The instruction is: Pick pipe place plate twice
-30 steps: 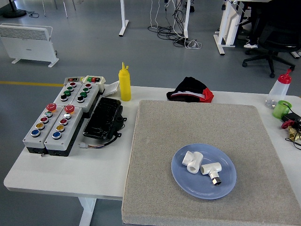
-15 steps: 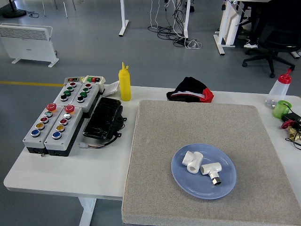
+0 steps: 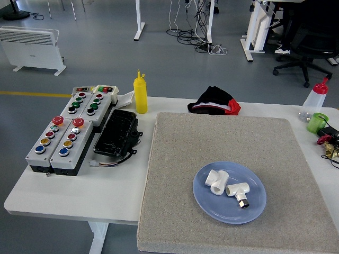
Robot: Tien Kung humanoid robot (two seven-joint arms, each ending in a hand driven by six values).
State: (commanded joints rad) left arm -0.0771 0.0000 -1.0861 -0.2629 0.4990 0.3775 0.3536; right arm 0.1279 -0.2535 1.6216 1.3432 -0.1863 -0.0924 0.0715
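A light blue plate [image 3: 206,204] lies on the grey mat [image 3: 228,143], toward the mat's front. Two white pipe fittings rest on the plate, touching each other. One is a tee piece [image 3: 217,181] at the plate's middle left. The other is a tee piece [image 3: 238,191] with a metal threaded end, just to its right. Neither robot hand shows anywhere in the head view, and no person is at the table.
Grey push-button boxes [image 3: 69,129] and a black device [image 3: 116,133] sit at the left. A yellow squeeze bottle [image 3: 140,93] stands behind them. Black and red cloth [image 3: 214,101] lies at the mat's far edge. A clear bottle [image 3: 313,100], green cup [image 3: 317,122] and brass parts [image 3: 332,148] stand at the right.
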